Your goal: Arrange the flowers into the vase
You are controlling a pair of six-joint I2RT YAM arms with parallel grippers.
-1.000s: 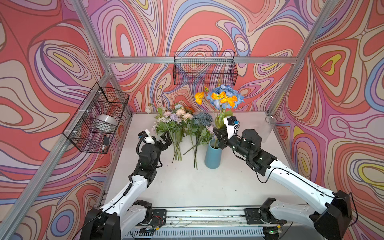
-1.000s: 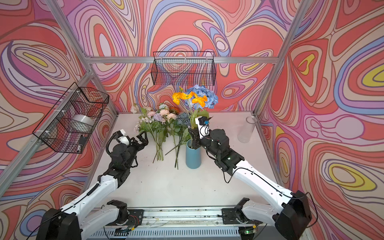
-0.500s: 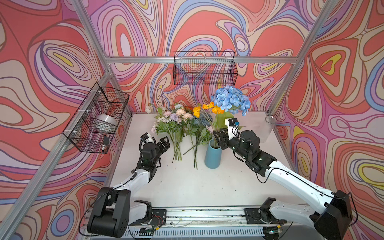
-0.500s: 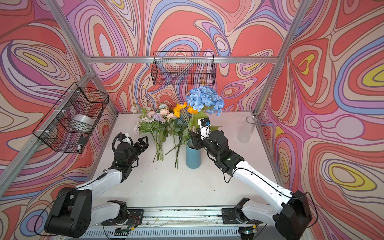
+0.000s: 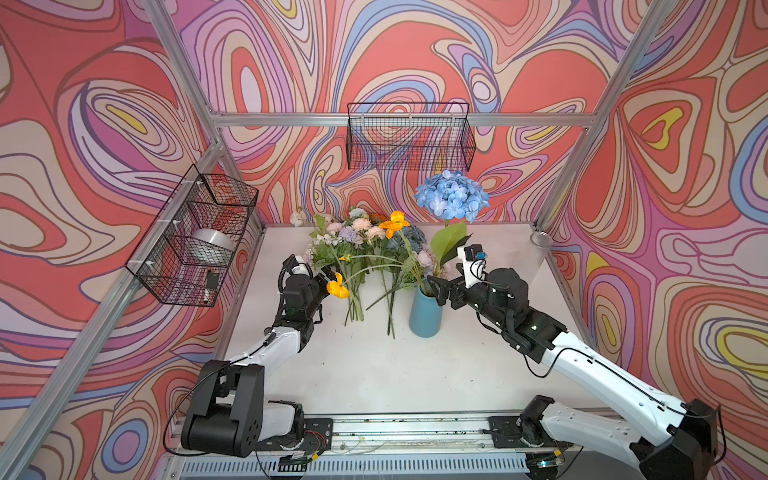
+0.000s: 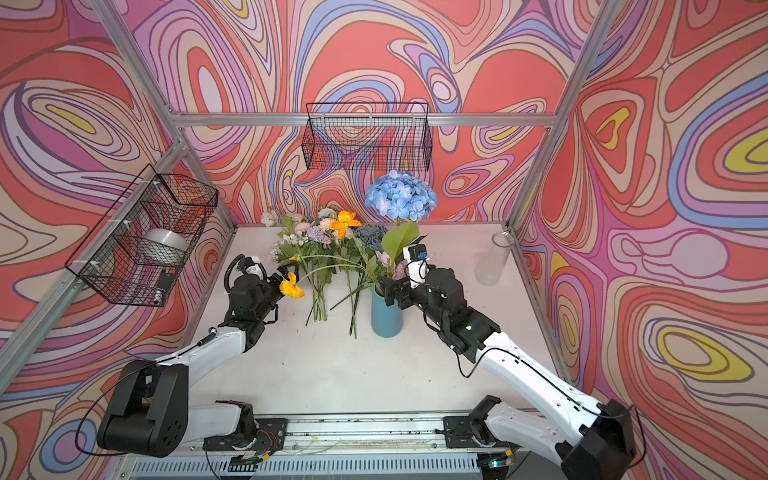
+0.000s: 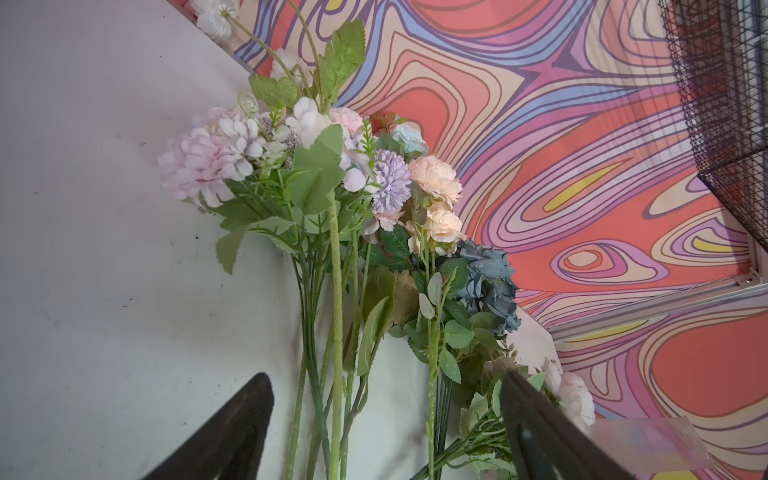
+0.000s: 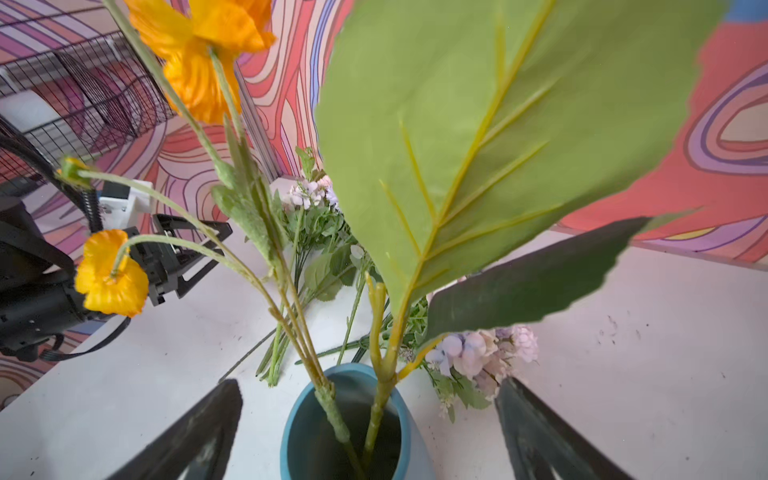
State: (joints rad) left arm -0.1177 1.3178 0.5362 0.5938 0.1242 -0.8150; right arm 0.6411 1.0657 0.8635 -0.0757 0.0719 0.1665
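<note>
With the right gripper [image 5: 441, 291] spread and the vase [image 5: 424, 318], holding hydrangea [image 5: 452, 195] and orange spray [image 5: 393, 221], just ahead of it, a sideways retreat could snag a stem and tip it; the left gripper [image 5: 326, 276], also spread, faces the flowers [image 5: 351, 245] lying ahead.

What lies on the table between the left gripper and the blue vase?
In both top views: loose flower stems, lying flat, and an orange bloom drooping beside the left gripper.

the vase [image 5: 424, 309] stands at the middle of the table [image 5: 374, 365] with the hydrangea [image 5: 452, 195] in it; loose flowers [image 5: 353, 249] lie just left of it, heads to the rear; a glass cylinder [image 6: 492, 259] stands in the back right corner
</note>
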